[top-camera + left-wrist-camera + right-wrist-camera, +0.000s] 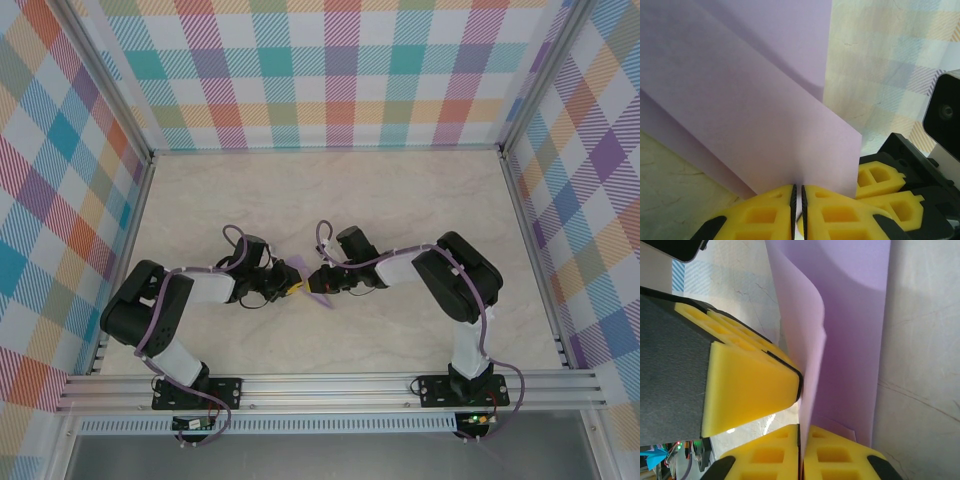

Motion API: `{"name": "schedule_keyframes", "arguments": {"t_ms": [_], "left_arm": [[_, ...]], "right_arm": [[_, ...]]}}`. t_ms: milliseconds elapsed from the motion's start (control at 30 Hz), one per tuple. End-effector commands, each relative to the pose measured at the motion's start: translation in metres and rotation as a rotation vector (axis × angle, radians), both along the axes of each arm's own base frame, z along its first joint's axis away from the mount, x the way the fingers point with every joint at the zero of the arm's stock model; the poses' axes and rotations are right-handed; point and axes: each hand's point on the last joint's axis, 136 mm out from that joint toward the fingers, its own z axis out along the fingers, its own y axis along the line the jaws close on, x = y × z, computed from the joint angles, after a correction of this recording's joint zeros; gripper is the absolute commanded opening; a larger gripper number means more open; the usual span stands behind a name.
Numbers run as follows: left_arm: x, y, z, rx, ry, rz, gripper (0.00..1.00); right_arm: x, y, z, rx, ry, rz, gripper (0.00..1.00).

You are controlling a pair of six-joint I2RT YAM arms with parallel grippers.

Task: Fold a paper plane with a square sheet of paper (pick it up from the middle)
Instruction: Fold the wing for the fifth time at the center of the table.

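The lavender sheet of paper (304,280) is folded over and held above the table between both arms at the centre. My left gripper (799,192) is shut on the paper's (740,100) near edge, its yellow fingers (765,215) pressed together around it. My right gripper (801,432) is shut on the paper (850,340) as well, pinching the folded layers from the other side. In the right wrist view the left gripper's yellow fingers (747,385) touch the paper from the left. The right gripper's fingers (880,182) sit just right of the paper in the left wrist view.
The pale marble-patterned tabletop (330,200) has open room behind and beside the arms. Plaid walls (330,70) enclose it on three sides, and an aluminium rail (330,390) runs along the near edge by the arm bases.
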Motion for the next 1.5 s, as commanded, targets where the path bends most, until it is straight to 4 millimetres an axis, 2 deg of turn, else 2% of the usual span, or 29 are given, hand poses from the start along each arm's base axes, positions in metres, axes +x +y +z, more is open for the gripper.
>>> {"name": "schedule_keyframes", "arguments": {"t_ms": [0,300,600,800,967,1233,1467], "left_arm": [[0.001,-0.003,-0.004,0.012,-0.017,-0.019,0.13],[0.004,-0.003,-0.011,0.020,-0.005,-0.017,0.12],[0.003,-0.004,-0.012,0.021,-0.001,-0.019,0.12],[0.002,-0.003,-0.013,0.025,0.002,-0.020,0.12],[0.005,-0.006,-0.005,0.009,-0.017,-0.027,0.12],[0.008,-0.015,0.023,-0.059,-0.093,-0.061,0.15],[0.008,-0.018,0.013,-0.050,-0.072,-0.070,0.15]], "right_arm": [[0.001,0.001,0.000,-0.008,-0.001,0.024,0.12],[-0.004,-0.004,0.008,-0.032,-0.022,0.058,0.23],[-0.013,-0.016,0.005,-0.090,-0.035,0.083,0.25],[-0.018,-0.020,-0.002,-0.102,-0.007,0.075,0.17],[-0.021,-0.022,-0.012,-0.119,0.031,0.070,0.09],[-0.025,-0.027,-0.028,-0.167,0.083,0.067,0.07],[-0.024,-0.029,-0.032,-0.193,0.087,0.067,0.09]]}}
